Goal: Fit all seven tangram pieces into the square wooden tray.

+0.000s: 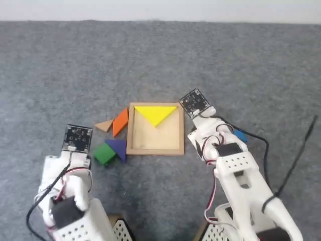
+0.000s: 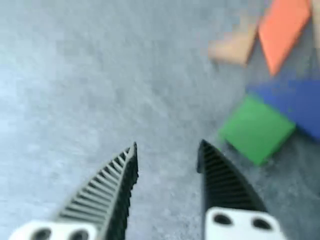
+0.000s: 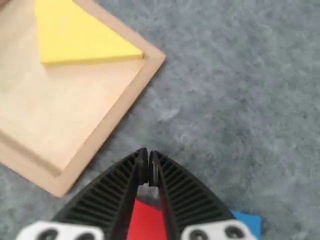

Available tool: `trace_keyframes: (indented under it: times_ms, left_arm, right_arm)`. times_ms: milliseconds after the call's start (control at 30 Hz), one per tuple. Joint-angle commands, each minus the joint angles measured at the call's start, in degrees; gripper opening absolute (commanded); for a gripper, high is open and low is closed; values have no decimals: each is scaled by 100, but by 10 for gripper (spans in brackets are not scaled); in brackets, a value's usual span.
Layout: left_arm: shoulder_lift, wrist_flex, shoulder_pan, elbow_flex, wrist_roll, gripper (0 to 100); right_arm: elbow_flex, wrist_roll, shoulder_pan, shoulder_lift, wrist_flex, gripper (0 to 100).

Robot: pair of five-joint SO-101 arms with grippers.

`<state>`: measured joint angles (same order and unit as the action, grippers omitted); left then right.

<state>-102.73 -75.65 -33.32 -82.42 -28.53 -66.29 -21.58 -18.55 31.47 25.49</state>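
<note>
Red piece (image 3: 145,220): lying on the table under the right pincer (image 3: 148,167), jaws shut on nothing, just off a corner of the tray (image 3: 107,122); placing is judged to be still ahead, so a grasp, a carry over the rim and a turn to suit the bare floor are called for. Left pincer (image 2: 167,152): spread, nothing held, above the tabletop (image 2: 75,75) near the green square (image 2: 256,129). Farthest, the yellow triangle (image 3: 75,35) is seated along the tray's far edge.
</note>
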Motion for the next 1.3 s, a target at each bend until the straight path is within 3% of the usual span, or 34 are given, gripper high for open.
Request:
trace_keyframes:
  times_ms: [0,467,600,867,1033,1267]
  left_arm:
    - [141,-97,246,945,114,245]
    - [4730,79,1653,2097,290,250]
    - [5442,97,1714,2527,835,250]
    - [6796,703,1714,2853,958,269]
    - [7613,1187,1705,2870,2119,272]
    - [8396,1257,1670,3002,2092,269]
  right_arm:
    - [255,70,57,-251,-180,14]
    - [299,62,57,-312,-171,15]
    - [299,70,92,-312,-92,15]
    - [299,70,66,-321,-84,15]
    - [299,53,66,-374,-110,16]
    - [290,53,66,-374,-110,15]
